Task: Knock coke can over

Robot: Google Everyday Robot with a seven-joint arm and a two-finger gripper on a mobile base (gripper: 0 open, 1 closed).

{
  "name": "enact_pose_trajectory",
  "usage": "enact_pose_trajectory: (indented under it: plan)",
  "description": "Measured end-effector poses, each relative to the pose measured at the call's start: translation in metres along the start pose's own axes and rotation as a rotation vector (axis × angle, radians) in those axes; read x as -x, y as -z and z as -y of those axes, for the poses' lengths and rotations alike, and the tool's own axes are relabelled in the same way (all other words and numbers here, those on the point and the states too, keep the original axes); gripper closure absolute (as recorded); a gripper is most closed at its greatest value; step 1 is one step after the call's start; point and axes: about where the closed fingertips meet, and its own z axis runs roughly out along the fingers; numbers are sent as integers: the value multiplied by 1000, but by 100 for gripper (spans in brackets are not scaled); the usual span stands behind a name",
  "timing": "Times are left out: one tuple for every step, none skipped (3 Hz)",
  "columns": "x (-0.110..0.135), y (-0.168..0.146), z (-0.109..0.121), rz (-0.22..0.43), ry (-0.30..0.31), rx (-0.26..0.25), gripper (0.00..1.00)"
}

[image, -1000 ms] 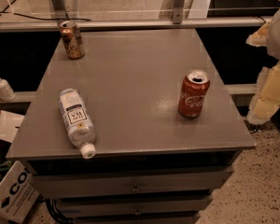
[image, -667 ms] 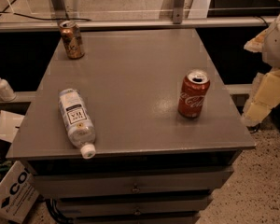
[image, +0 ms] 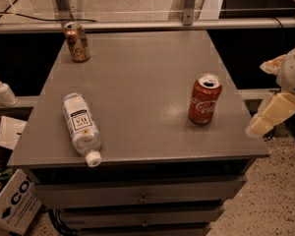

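Three drinks on the grey cabinet top, with the gripper off to one side.

From your one camera view, the coke can [image: 204,99] stands upright near the right edge of the cabinet [image: 142,73], silver top up. The gripper [image: 274,113] hangs beyond that same edge, just past the cabinet's front corner, near the coke can but apart from it. It is spread open. A brown can [image: 76,42] stands at the far left corner. A clear bottle [image: 81,127] lies on its side at the front left, its white cap pointing to the front edge.
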Motion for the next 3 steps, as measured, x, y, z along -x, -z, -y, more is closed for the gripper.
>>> enact_pose_trajectory:
  plan:
    - [1, -18, 4, 136, -86, 27, 0]
    - [19, -35, 3, 275, -157, 76, 0]
    - [49, -52, 1, 413, -202, 129, 0]
